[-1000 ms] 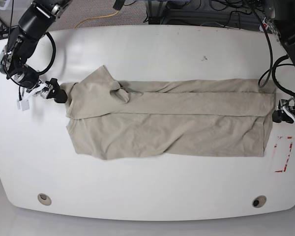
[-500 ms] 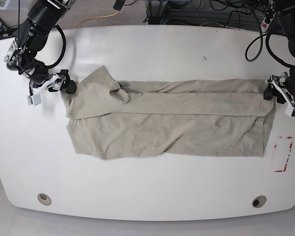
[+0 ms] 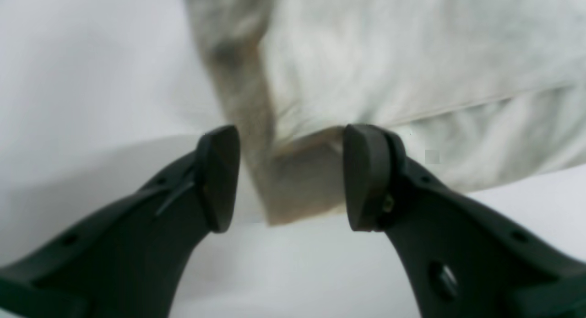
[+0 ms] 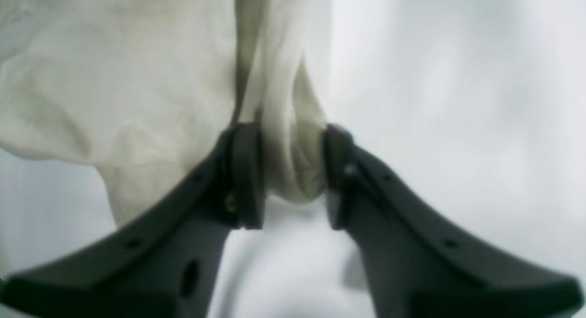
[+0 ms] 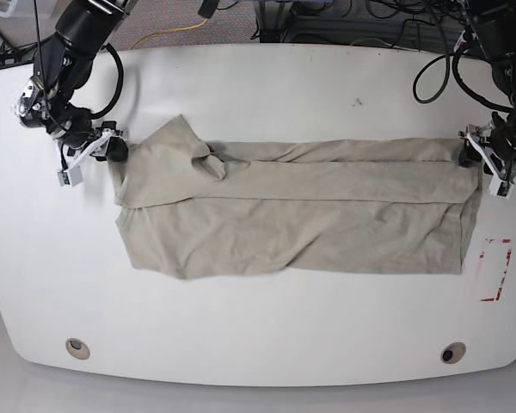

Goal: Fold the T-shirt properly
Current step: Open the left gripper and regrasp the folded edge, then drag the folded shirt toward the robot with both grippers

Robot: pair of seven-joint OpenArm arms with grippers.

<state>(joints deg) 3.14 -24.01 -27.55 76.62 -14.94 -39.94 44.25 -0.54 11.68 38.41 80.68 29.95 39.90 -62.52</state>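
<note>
The beige T-shirt (image 5: 292, 215) lies folded lengthwise across the white table (image 5: 258, 86), wrinkled, with a sleeve bunched at its left end. At that left end my right gripper (image 5: 112, 149) pinches fabric. In the right wrist view a bunched fold of the T-shirt (image 4: 114, 80) fills the narrow gap of the right gripper (image 4: 293, 171), touching both pads. My left gripper (image 5: 475, 156) sits at the shirt's upper right corner. In the left wrist view the left gripper (image 3: 290, 171) stands open, straddling a corner of the T-shirt (image 3: 412, 57) that lies flat on the table.
A red-marked rectangle (image 5: 496, 269) is on the table right of the shirt. Two round holes (image 5: 77, 348) (image 5: 452, 352) sit near the front edge. Cables run beyond the back edge. A small dark mark (image 5: 357, 102) lies behind the shirt.
Both arms moved in to the shirt's ends. The right gripper's fingers closed from wide apart onto the fabric at the left end. The left gripper moved to the upper right corner, still open.
</note>
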